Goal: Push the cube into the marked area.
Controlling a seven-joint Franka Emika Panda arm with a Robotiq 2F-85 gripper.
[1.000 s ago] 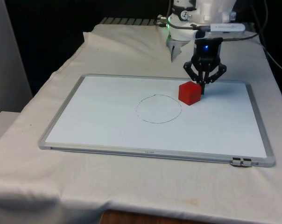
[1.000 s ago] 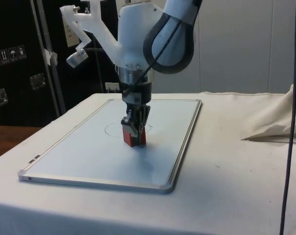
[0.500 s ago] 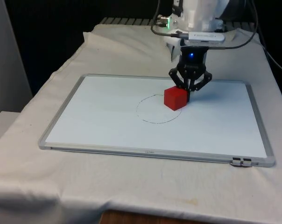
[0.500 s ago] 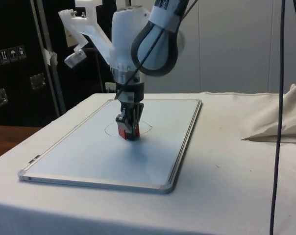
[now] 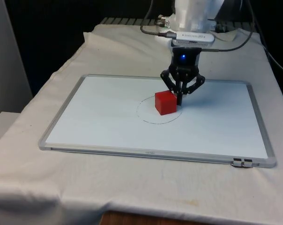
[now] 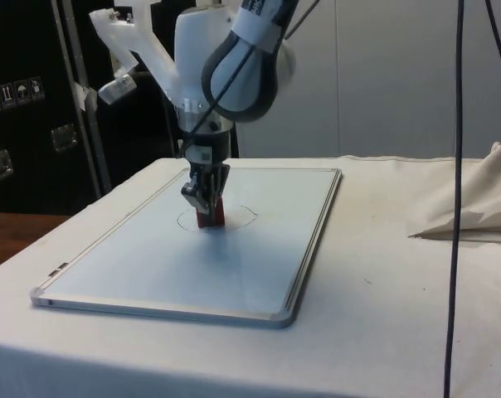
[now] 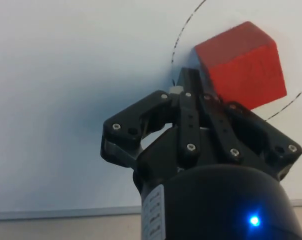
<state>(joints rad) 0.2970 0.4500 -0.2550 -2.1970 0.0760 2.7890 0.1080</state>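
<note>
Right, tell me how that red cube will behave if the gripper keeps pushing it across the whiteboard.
The red cube sits flat on the smooth whiteboard, so it will probably slide rather than roll or tip. It looks rigid and small, likely light. The shut gripper meets it near a corner, so it may twist as it goes.

white cloth [image 5: 132, 187] over the table, dark cabinets [image 6: 26, 108] behind

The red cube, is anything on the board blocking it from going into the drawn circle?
Nothing visible blocks it. The red cube already sits inside the drawn circle, in the part toward the front view's right. The gripper presses against its side with shut fingers, and only bare whiteboard lies around.
</note>
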